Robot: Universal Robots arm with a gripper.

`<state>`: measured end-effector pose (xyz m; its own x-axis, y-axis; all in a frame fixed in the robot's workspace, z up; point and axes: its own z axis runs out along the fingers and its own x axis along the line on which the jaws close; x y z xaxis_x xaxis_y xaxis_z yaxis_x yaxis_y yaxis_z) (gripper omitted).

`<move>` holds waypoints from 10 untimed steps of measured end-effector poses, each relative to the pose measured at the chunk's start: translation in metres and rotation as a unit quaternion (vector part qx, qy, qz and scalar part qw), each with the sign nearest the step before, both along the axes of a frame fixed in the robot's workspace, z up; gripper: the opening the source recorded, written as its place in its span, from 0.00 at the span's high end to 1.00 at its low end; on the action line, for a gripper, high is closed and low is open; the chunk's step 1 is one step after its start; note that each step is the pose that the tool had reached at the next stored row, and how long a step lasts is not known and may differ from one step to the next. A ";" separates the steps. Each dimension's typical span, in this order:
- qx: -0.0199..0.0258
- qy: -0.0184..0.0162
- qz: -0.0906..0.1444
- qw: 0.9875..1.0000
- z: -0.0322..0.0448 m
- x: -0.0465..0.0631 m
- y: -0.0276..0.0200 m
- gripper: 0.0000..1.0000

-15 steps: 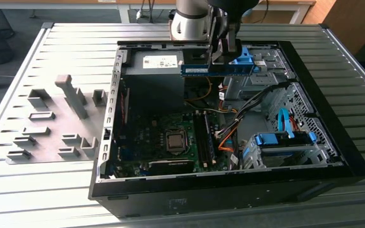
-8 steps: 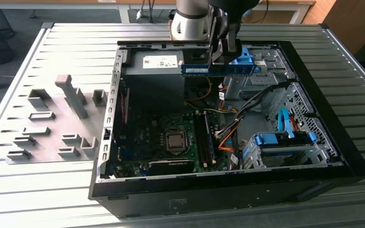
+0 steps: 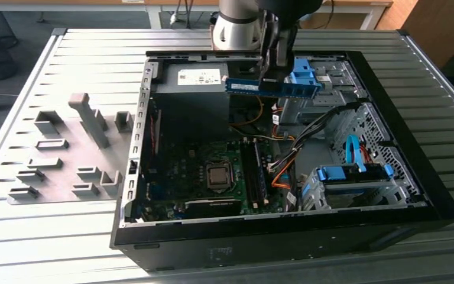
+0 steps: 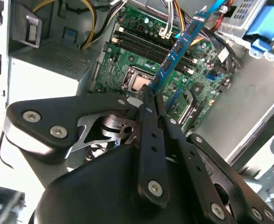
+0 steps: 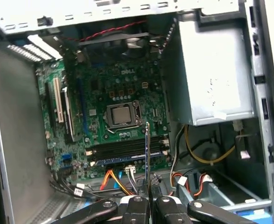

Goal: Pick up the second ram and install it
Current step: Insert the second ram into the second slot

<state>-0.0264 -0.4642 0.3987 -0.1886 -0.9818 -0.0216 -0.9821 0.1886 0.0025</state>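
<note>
The second ram [image 3: 294, 89], a blue-green stick with black chips, hangs level above the far side of the open computer case [image 3: 416, 195]. My gripper [image 3: 272, 78] is shut on it near its middle, coming down from above. In the second wrist view the ram [image 4: 179, 46] runs out from the fingertips [image 4: 148, 108] over the green motherboard [image 4: 141, 60]. The first wrist view has the ram [image 5: 147, 154] edge-on, rising from my gripper [image 5: 148, 198] across the long black slots [image 5: 123, 150]. In the exterior view those slots [image 3: 252, 171] lie well below and nearer than the ram.
Inside the case are the CPU socket [image 3: 217, 174], a grey power supply [image 3: 191, 80], orange and black cables [image 3: 286, 160] and blue drive caddies [image 3: 349, 174]. Grey fixture blocks [image 3: 77, 148] stand on the slatted table [image 3: 22, 236] at the exterior view's left.
</note>
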 end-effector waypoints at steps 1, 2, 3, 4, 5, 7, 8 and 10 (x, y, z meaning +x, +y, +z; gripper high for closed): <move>0.000 0.000 -0.009 1.000 -0.0004 0.000 0.0000 0.86; 0.000 0.000 -0.018 1.000 -0.0007 0.000 0.0000 0.86; 0.000 0.000 -0.027 1.000 -0.0010 0.000 0.0000 0.86; 0.000 0.000 -0.036 0.999 -0.0014 0.000 0.0000 0.86; 0.000 0.000 -0.045 0.999 -0.0018 0.000 0.0000 0.86; 0.000 0.000 -0.063 0.998 -0.0026 0.000 0.0000 0.86; 0.000 0.000 -0.072 0.997 -0.0031 0.000 0.0000 0.86; 0.000 0.000 -0.091 0.996 -0.0039 0.000 0.0000 0.86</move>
<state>-0.0264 -0.4643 0.3948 -0.3626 -0.9317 -0.0215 -0.9319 0.3626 0.0023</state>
